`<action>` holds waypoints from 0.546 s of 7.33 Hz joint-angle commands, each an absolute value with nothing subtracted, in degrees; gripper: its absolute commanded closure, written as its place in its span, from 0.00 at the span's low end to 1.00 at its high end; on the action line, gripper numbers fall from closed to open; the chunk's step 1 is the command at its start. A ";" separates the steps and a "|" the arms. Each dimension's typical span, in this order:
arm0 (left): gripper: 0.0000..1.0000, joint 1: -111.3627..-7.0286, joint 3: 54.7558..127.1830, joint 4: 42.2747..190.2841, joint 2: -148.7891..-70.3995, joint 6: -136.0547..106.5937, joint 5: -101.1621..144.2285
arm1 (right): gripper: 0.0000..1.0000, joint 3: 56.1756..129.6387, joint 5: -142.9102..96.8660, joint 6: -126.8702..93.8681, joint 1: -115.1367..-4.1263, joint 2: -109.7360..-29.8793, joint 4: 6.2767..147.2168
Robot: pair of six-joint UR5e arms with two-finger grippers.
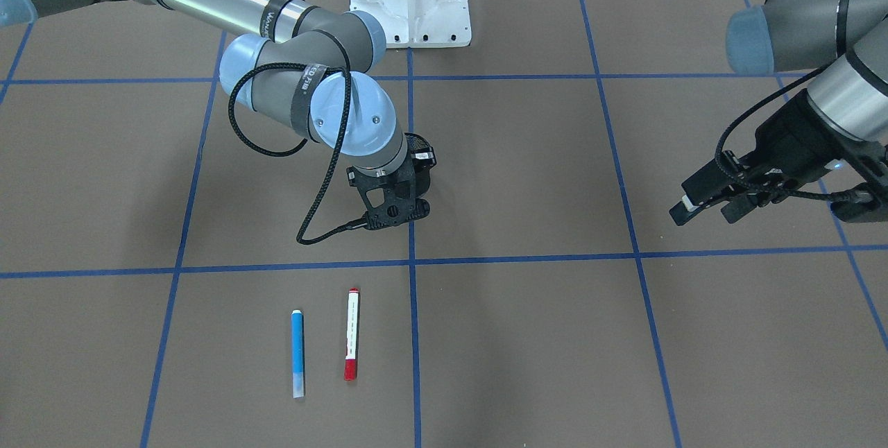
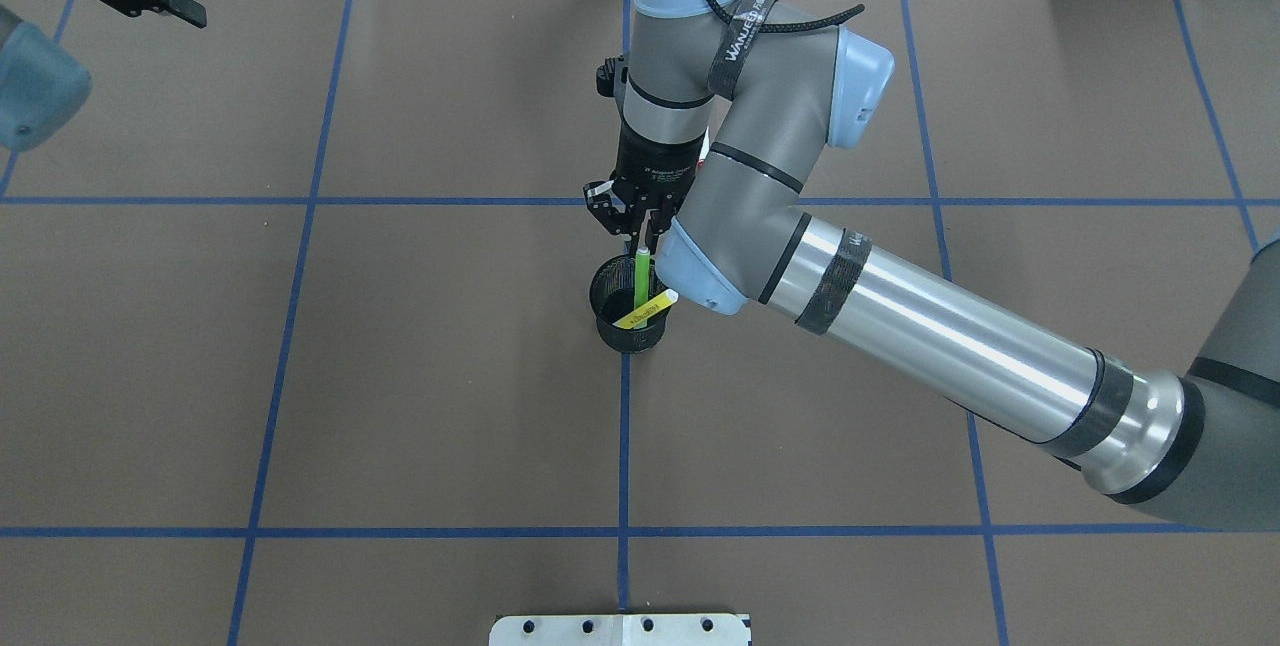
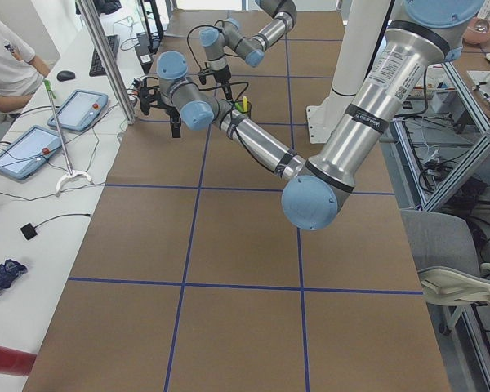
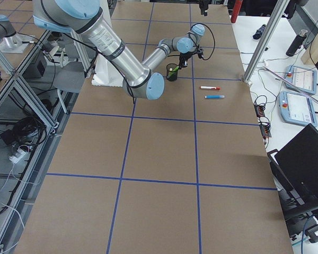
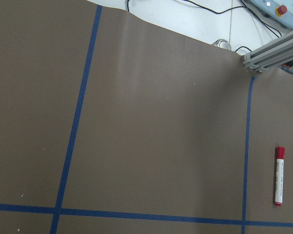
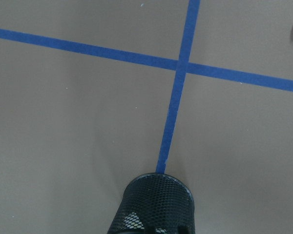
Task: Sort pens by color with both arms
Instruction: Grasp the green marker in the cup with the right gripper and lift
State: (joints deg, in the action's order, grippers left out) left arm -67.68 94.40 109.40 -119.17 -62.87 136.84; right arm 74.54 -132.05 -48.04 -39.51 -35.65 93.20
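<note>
Over the brown desk [image 2: 400,376], my right claw [image 2: 640,229] clamps the green pen [image 2: 641,276]; I should lift it straight out of the mesh cup [image 2: 608,319].

Red-capped pen [image 5: 279,176] beside blue tape line [image 5: 247,156]

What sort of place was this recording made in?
Probably a robotics lab workcell: two robot arms over a table papered brown and gridded with blue tape, teach pendants on the side bench, aluminium framing around it.

Two pens [image 2: 641,278] stand in the cup [image 2: 611,324], two more pens [image 1: 352,334] lie side by side on the table [image 1: 555,344] beyond it.
</note>
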 commanded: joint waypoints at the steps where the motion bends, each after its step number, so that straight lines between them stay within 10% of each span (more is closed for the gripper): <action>1: 0.01 -67.68 94.39 109.42 -119.18 -62.93 136.85 | 1.00 79.15 -132.36 -47.90 -42.08 -34.98 95.52; 4: 0.01 -67.59 94.39 109.42 -119.18 -63.19 136.85 | 1.00 87.61 -121.41 -47.99 -43.07 -34.63 95.28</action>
